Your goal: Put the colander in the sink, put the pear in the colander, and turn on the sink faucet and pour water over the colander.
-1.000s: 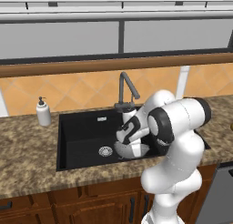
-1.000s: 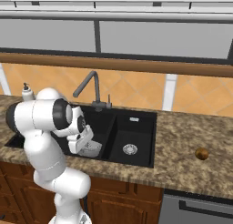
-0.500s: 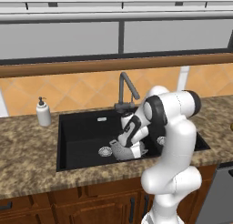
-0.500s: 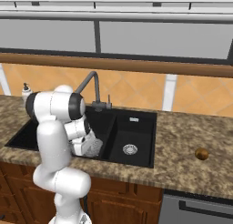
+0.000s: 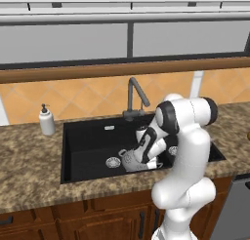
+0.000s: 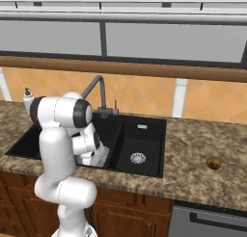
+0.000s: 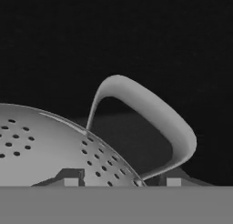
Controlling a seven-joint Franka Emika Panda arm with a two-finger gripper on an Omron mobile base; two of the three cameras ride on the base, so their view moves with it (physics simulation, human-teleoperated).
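Once my gripper (image 7: pixel 119 181) had let its jaws spread apart, the colander (image 5: pixel 133 159) sat loose between them, low in the sink (image 5: pixel 93 141). That meant step one looked done; the pear (image 6: pixel 213 163) came next.

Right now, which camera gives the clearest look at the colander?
The hand view: the colander shows its holes and looped rim handle close up. In the left base view, the colander sits small in the sink, partly behind the arm. The right base view gives only a sliver.
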